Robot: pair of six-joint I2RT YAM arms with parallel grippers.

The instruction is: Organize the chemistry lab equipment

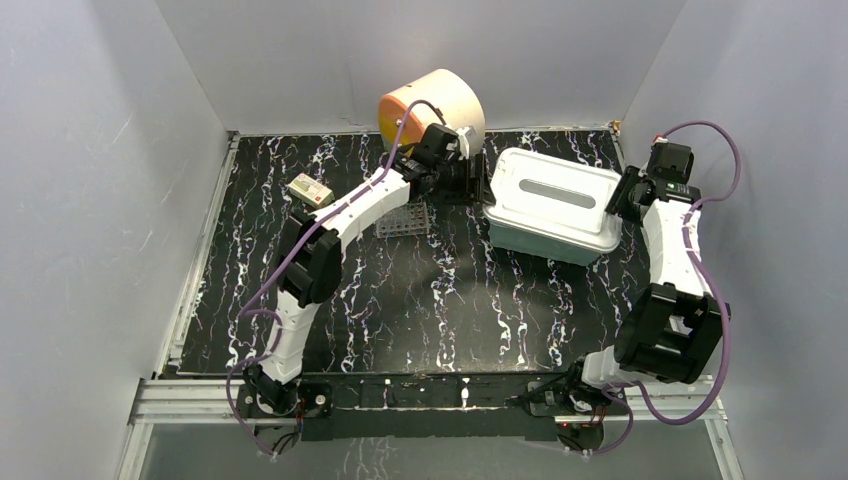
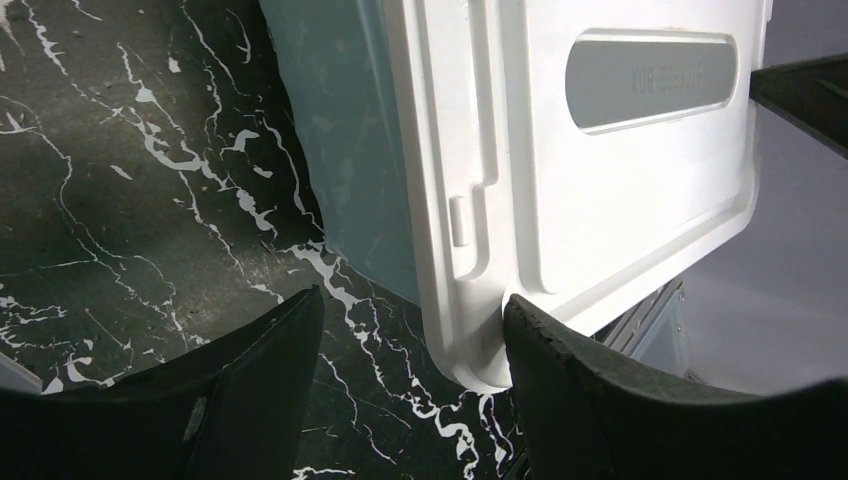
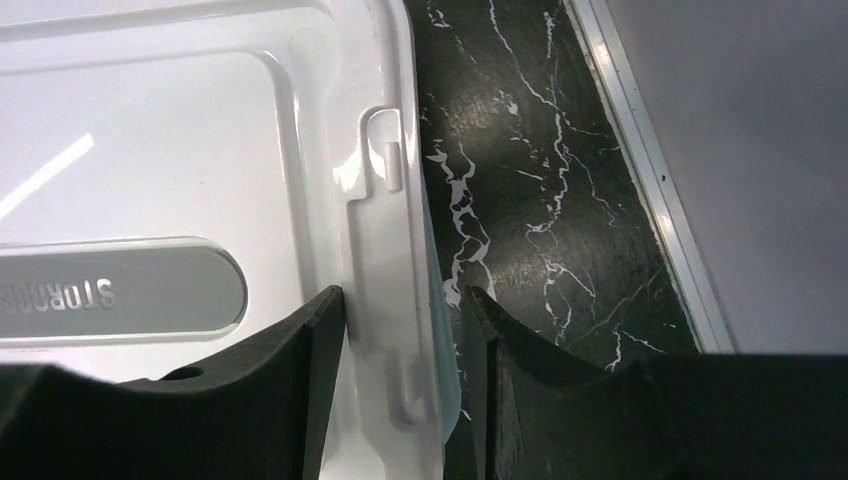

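1. Toward the back of the black marbled table [image 1: 420, 300], a round cream-and-orange cabinet [image 1: 440, 100] stood against the wall.
2. To its right sat a teal tub [image 1: 540, 243] with its white lid [image 1: 530, 215] on top.
3. Both arms reached to that tub, one at each end.
4. From the left wrist view, the left gripper [image 2: 412, 300] was spread wide at the tub's left end.
5. A corner of the lid lay between its dark fingers, close to the right-hand one, with plenty of gap on the other side. It had hold of nothing.
6. The right gripper [image 3: 402, 295] straddled the lid's rim at the far end. One finger was over the top of the lid and the other outside the tub wall.
7. I could not tell whether those fingers were pinching the rim or only standing beside it.
8. The small clear tube rack [image 1: 402, 222] stood on the table just under the left forearm, left of the tub and apart from it.
9. A small box [image 1: 310, 190] lay further left, near the rack but not touching it.
10. Neither claw was at the rack or the box.
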